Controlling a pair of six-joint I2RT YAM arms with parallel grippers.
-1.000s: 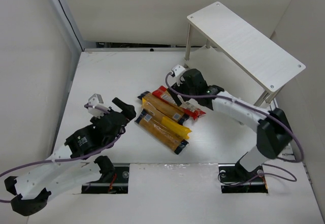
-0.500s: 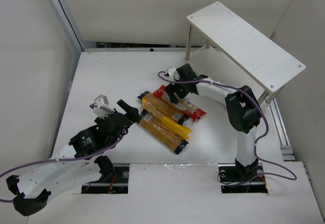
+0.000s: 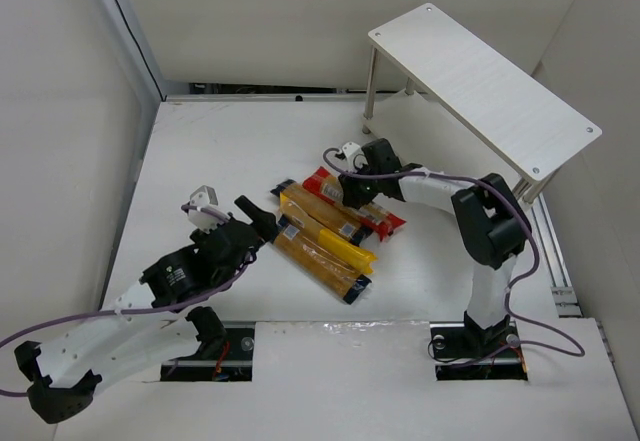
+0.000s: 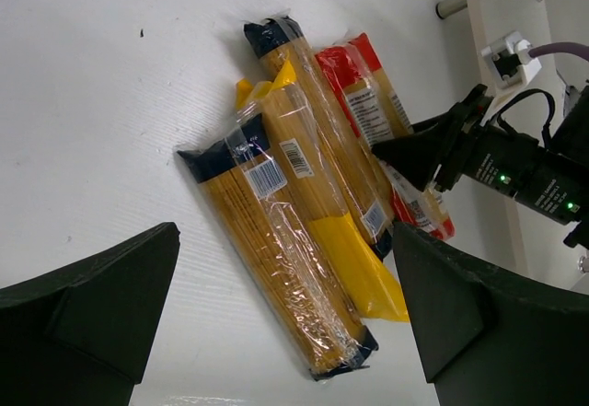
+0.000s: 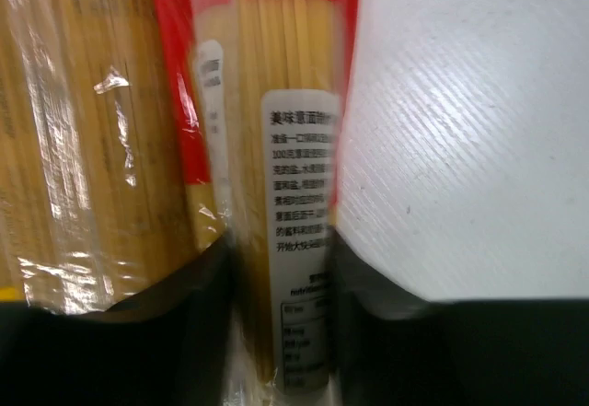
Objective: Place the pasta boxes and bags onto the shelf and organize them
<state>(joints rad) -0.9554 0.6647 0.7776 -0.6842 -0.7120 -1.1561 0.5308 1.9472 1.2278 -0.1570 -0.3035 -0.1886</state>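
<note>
Several long spaghetti packs lie side by side mid-table: two orange-brown ones (image 3: 315, 259) (image 3: 325, 213), a yellow one (image 3: 345, 246) and a red one (image 3: 380, 218) at the far right. My right gripper (image 3: 355, 193) is down over the red pack (image 5: 294, 194). Its fingers (image 5: 184, 332) press both long sides, so the right gripper (image 5: 281, 268) is shut on it. My left gripper (image 3: 262, 223) hovers open by the packs' left side. In the left wrist view it (image 4: 283, 236) frames the nearest orange-brown pack (image 4: 276, 268) without touching. The shelf (image 3: 480, 81) stands at the back right with nothing on its top board.
A white wall panel with a metal frame (image 3: 125, 41) borders the table's left side. The shelf's thin legs (image 3: 368, 86) stand just behind the right arm. My right arm's elbow (image 3: 490, 226) sits between the packs and the shelf's near end.
My right gripper has come down onto the red pack and closed its jaws around it. The left gripper has crept a little toward the packs.
</note>
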